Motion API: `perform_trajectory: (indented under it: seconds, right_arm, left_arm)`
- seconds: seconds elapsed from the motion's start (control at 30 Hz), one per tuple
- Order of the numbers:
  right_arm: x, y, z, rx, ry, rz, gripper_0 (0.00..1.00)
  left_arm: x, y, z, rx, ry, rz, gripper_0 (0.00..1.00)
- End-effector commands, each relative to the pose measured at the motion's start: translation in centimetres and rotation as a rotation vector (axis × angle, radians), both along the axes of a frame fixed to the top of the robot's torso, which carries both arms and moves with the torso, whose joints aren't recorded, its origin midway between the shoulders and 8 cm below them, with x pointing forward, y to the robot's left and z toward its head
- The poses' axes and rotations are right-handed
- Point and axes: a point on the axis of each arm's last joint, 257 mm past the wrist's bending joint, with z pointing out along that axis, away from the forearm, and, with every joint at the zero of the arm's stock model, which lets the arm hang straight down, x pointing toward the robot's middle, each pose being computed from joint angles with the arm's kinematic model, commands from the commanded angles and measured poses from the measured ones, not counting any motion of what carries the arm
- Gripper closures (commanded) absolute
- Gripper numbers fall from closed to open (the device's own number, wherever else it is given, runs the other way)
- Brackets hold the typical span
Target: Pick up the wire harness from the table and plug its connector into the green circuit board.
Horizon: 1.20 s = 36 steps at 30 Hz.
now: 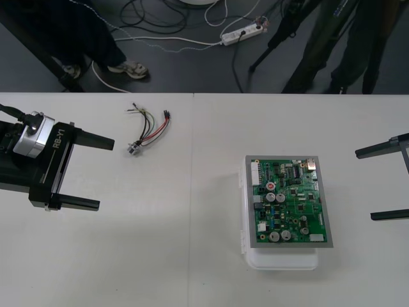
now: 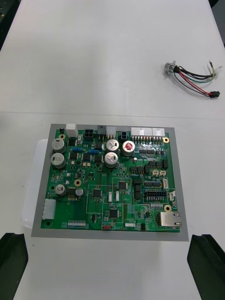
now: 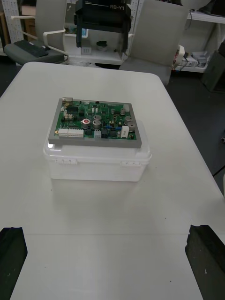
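The wire harness [image 1: 148, 131] lies loose on the table at the back left, its round metal socket [image 1: 133, 149] nearest me and its small black plug [image 1: 167, 115] farther back. In the right wrist view the harness [image 2: 192, 79] lies beyond the board [image 2: 112, 180]. The green circuit board [image 1: 289, 201] rests on its white base [image 1: 281, 259] right of centre. My left gripper [image 1: 106, 174] stands open at the left edge, just short of the harness. My right gripper [image 1: 364, 184] is open at the right edge, clear of the board. Nothing is held.
A seam [image 1: 192, 192] runs down the table between harness and board. Bare tabletop [image 3: 108, 206] separates the left gripper [image 3: 108, 232] from the white base [image 3: 96, 164]. The floor strip beyond the far edge holds cables and a power strip [image 1: 243, 35].
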Motion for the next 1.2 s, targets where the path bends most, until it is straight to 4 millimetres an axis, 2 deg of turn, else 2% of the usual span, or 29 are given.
perform_trajectory:
  seconds: [0.03, 1.2]
  right_arm:
    - [-0.40, -0.79, -0.12, -0.045, 0.025, -0.017, 0.00]
    - [-0.40, -0.79, -0.12, -0.045, 0.025, -0.017, 0.00]
  left_arm:
    - [-0.79, 1.27, 0.12, 0.049, 0.030, 0.013, 0.00]
    - [-0.79, 1.27, 0.12, 0.049, 0.030, 0.013, 0.00]
